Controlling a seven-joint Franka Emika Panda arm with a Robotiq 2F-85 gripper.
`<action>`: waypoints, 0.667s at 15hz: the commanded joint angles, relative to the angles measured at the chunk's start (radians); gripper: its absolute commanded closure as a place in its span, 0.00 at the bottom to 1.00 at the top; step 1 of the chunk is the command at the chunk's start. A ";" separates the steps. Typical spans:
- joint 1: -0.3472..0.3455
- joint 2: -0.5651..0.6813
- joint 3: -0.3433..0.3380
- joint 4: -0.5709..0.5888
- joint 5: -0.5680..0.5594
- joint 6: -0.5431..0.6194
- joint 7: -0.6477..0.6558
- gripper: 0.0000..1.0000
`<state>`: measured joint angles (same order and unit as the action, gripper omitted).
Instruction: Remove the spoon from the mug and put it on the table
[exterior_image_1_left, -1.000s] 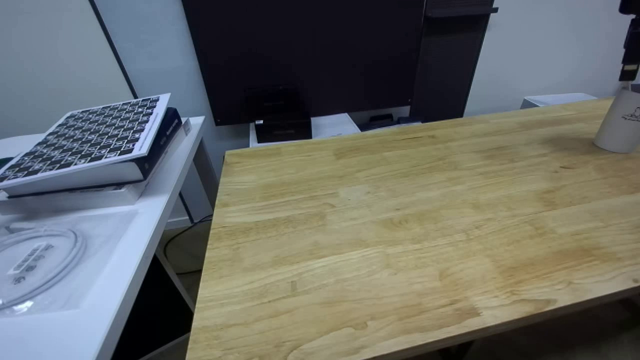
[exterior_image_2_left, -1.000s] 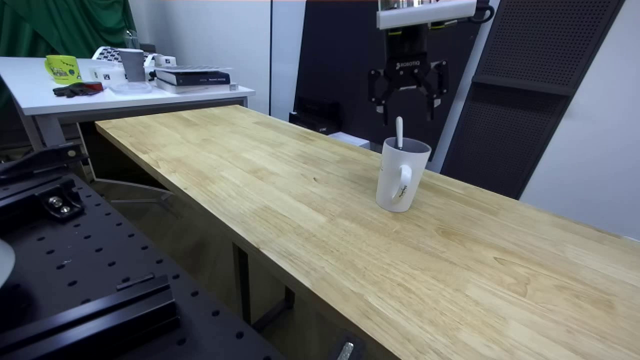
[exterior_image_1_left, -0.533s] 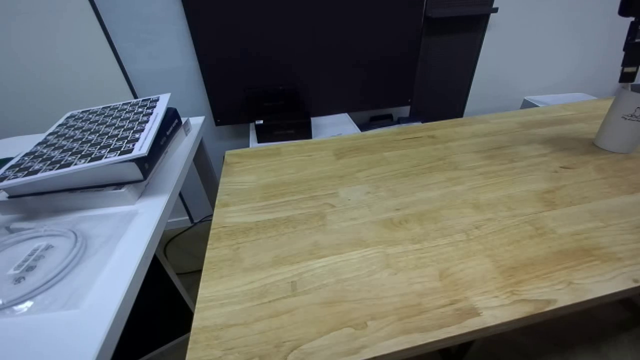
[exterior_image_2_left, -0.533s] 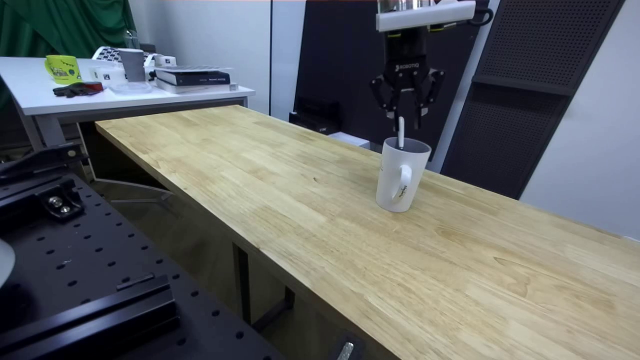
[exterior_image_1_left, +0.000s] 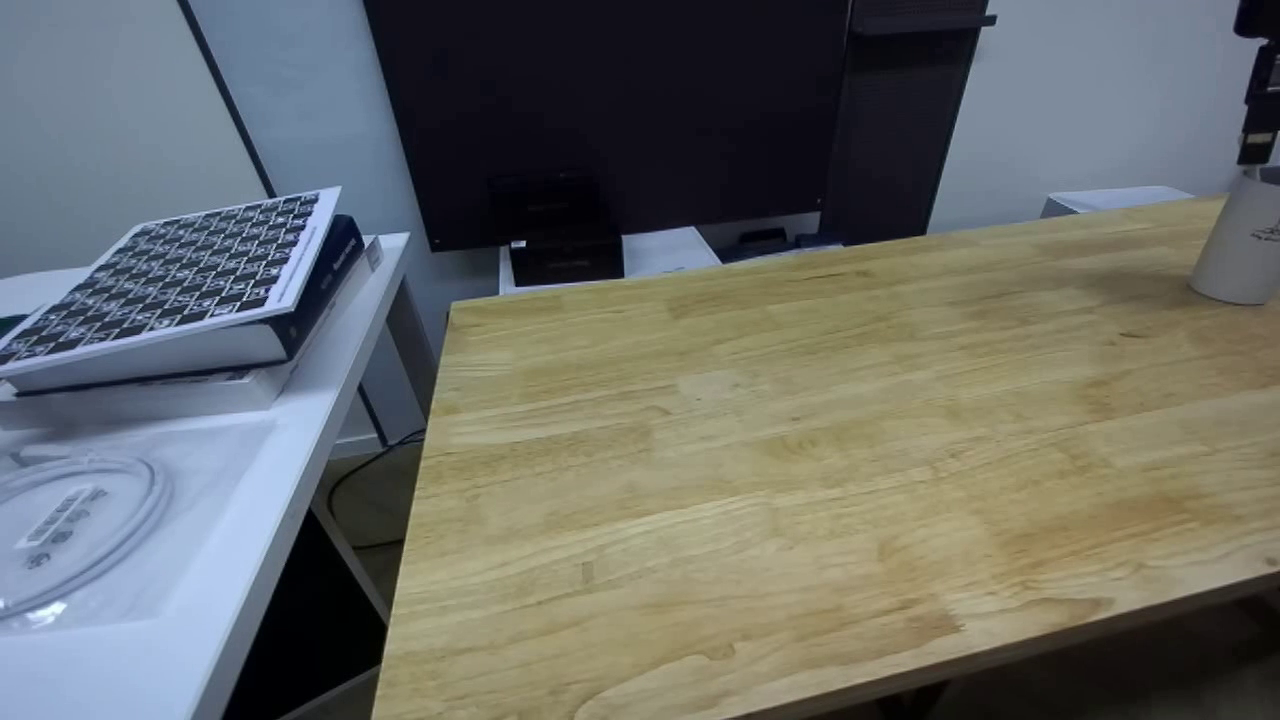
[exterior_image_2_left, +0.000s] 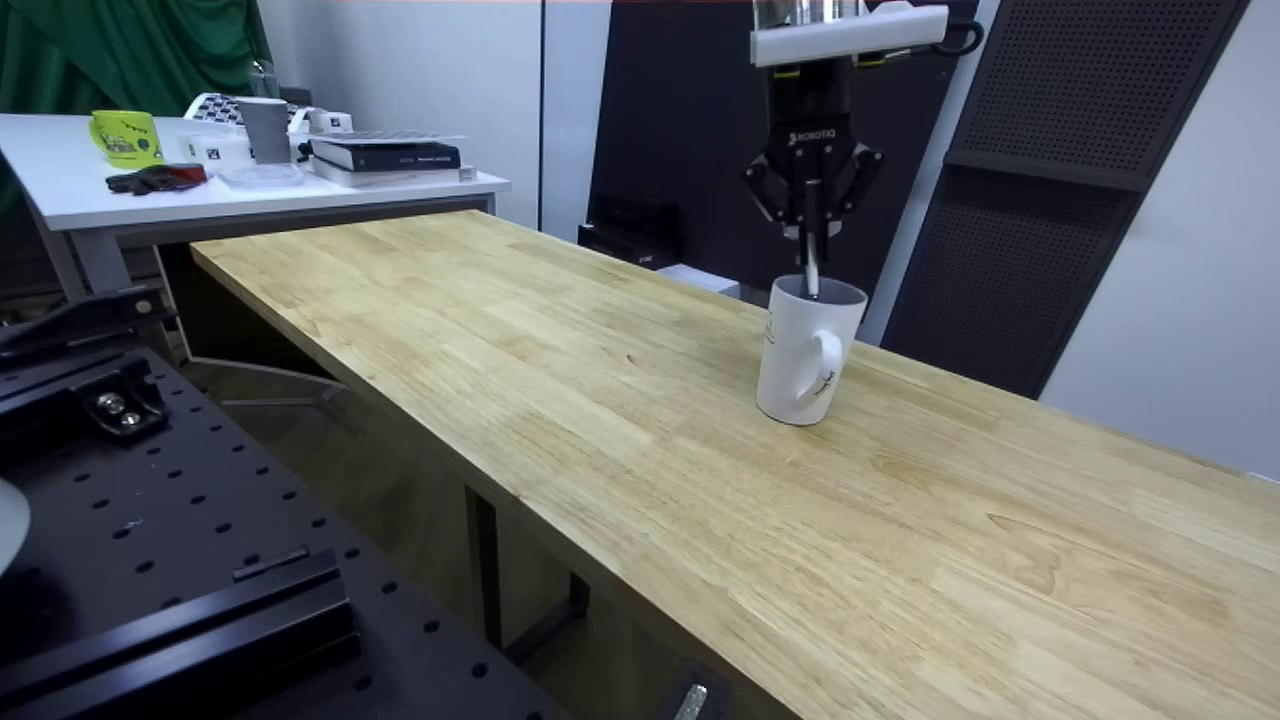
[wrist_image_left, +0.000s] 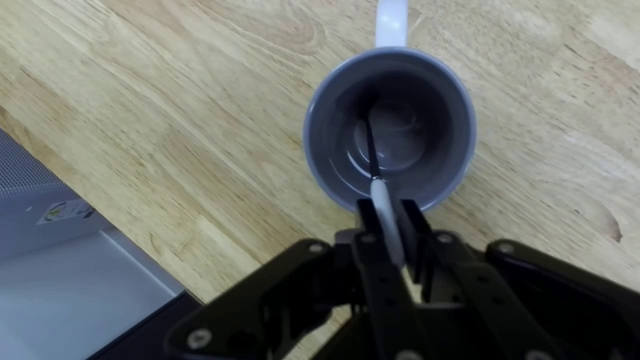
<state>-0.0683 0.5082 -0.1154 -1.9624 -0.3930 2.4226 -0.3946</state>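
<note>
The spoon (wrist_image_left: 383, 200) leans inside the mug, its pale handle rising past the rim and its dark stem running down into the cup. The bowl end is lost in shadow. My gripper (wrist_image_left: 387, 205) is above the mug's edge, shut on the handle, with a finger on each side. In an exterior view the spoon (exterior_image_2_left: 812, 282) shows as a thin strip below the gripper (exterior_image_2_left: 813, 250). The whitish mug (exterior_image_2_left: 800, 365) stands upright on the honey-coloured table (exterior_image_2_left: 560, 370). Only part of the mug (exterior_image_1_left: 1238, 245) shows at the right border in an exterior view.
A white side table with stacked books (exterior_image_2_left: 385, 155), a grey cup (exterior_image_2_left: 265, 130) and a yellow-green mug (exterior_image_2_left: 127, 138) stands beyond the table's far end. A black perforated plate (exterior_image_2_left: 250, 500) lies across a gap from the long edge. A dark screen (exterior_image_1_left: 620, 110) stands behind.
My gripper's fingers have come together from wide apart onto the spoon handle. The handle has shifted slightly, and the mug has moved and turned a little with it.
</note>
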 joint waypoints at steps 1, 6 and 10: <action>-0.007 0.034 0.011 0.060 -0.004 -0.019 0.016 0.96; 0.007 -0.003 0.025 0.130 0.023 -0.136 0.011 0.96; 0.008 -0.014 0.043 0.209 0.047 -0.258 0.007 0.96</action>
<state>-0.0549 0.4889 -0.0894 -1.8280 -0.3637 2.2488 -0.3935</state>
